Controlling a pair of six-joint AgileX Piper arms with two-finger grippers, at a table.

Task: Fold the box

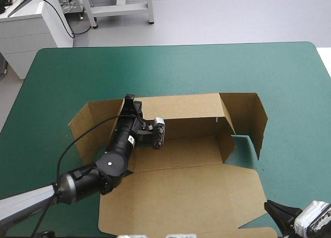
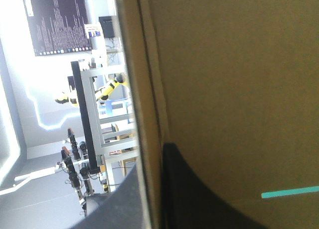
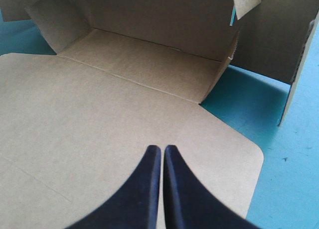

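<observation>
Mid-table on the cover [image 1: 155, 67] I've got the box [image 1: 191, 150] half up: back wall [image 1: 186, 106] raised, side flaps [image 1: 251, 119] standing at the right end, left flap [image 1: 83, 125] leaning outward, lid [image 1: 181, 196] flat toward the near edge. My left arm [image 1: 111, 163] lies across the box's left part, over the crease between floor and lid, and hides that corner from above. My left gripper [image 1: 129, 104] is at the top of the back wall near its left end, clamped on the board. Its wrist view shows the wall's edge running up between the fingers [image 2: 199, 194], one black fin on each face. My right gripper [image 3: 162, 150] is clenched on nothing, fins meeting in a single point. It hangs over the lid's near right part, aimed at the floor and back wall. From above it sits by the table's near right corner, at the lid's corner, well apart from the left gripper
</observation>
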